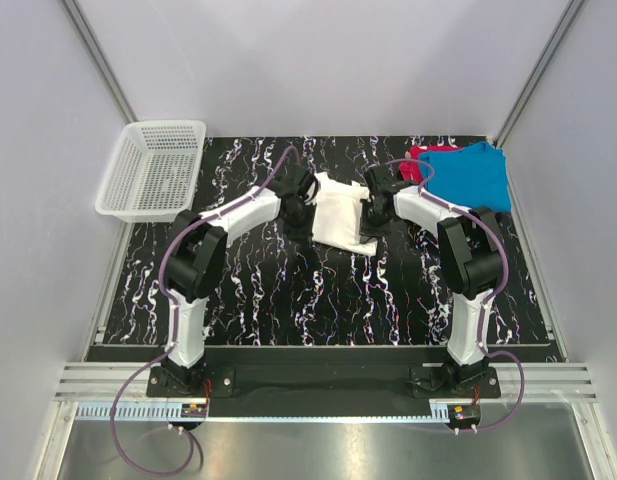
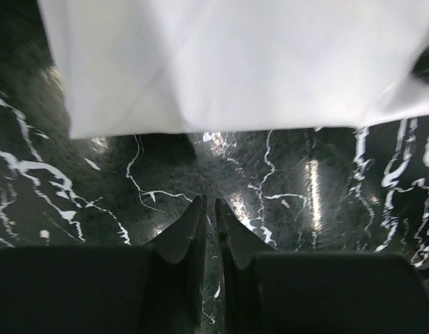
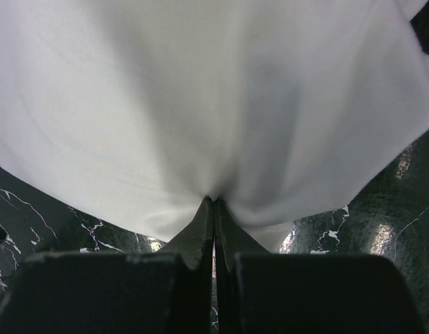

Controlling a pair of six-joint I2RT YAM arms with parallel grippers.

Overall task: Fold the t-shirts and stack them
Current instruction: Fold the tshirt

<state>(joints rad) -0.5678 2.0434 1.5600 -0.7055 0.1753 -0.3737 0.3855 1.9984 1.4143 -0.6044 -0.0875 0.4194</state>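
Note:
A white t-shirt (image 1: 340, 212) lies folded in a small rectangle at the middle of the table. My right gripper (image 3: 214, 200) is shut on its near edge, and the white cloth (image 3: 200, 97) puckers at the fingertips. My left gripper (image 2: 208, 200) sits just short of the shirt's near edge; its jaws are a narrow slit apart with only table showing between them. In the top view both grippers flank the shirt, left (image 1: 302, 206) and right (image 1: 373, 213). A blue t-shirt (image 1: 473, 175) lies over a red one (image 1: 420, 154) at the back right.
A white mesh basket (image 1: 153, 170) stands at the back left corner. The black marbled table (image 1: 288, 290) is bounded by grey walls on the left, right and back. Both arm bases sit at the near edge.

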